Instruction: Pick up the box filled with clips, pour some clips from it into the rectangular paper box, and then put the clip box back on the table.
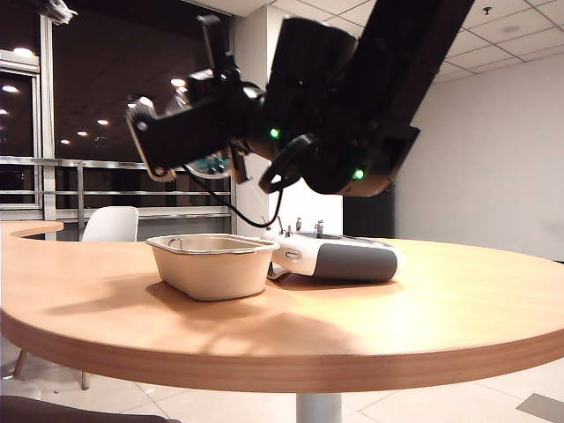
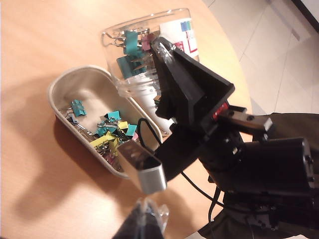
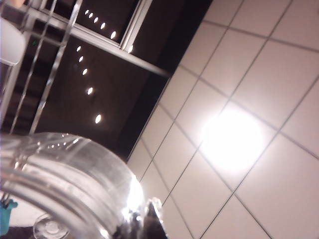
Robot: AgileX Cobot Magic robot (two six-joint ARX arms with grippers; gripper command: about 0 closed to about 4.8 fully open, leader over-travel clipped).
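The right gripper (image 2: 158,46) is clenching the tilted jar (image 2: 144,55) above the paper tray (image 2: 60,84), clips (image 2: 110,130) lying inside; the left gripper is closed and empty.

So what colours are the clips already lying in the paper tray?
Mostly teal, with some yellow, seen best in the left wrist view: clips in the beige tray.
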